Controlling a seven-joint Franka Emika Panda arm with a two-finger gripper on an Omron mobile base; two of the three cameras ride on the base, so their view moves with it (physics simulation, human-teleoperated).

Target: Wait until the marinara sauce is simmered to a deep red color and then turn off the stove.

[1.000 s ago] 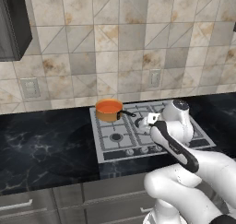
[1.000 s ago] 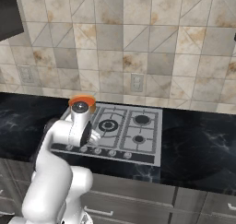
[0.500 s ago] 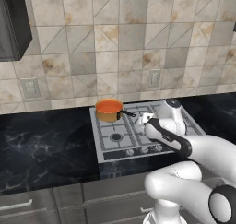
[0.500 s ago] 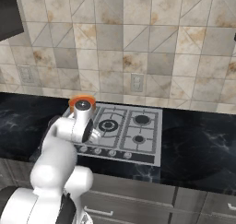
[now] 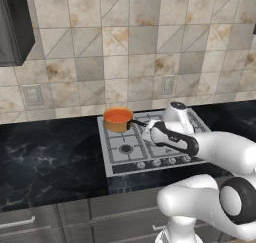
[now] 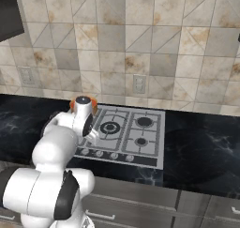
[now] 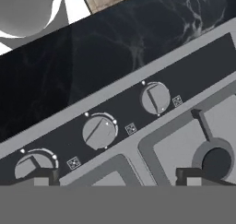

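Observation:
The marinara sauce (image 5: 118, 115) is an orange-red disc in a small orange saucepan (image 5: 118, 122) on the back left burner of the silver stove (image 5: 165, 154). From the right base view the arm hides most of the pan; only an orange rim (image 6: 93, 102) shows. My gripper (image 5: 148, 133) hangs over the stove's front left part, right of the pan's dark handle. In the hand view the gripper (image 7: 115, 177) is open with nothing between its fingertips (image 7: 44, 176). It looks down on three round front knobs: left (image 7: 33, 165), middle (image 7: 98, 132) and right (image 7: 155, 98).
Black marble counter (image 5: 50, 157) lies on both sides of the stove (image 6: 140, 145), with tiled wall and outlets behind. A dark cabinet (image 5: 12, 27) hangs at the upper left. Grey drawers run below the counter edge. A burner (image 7: 215, 163) sits beside the right fingertip.
The hand has moved left across the stove, closer to the saucepan's side. The jaws have stayed open. The pan has not moved.

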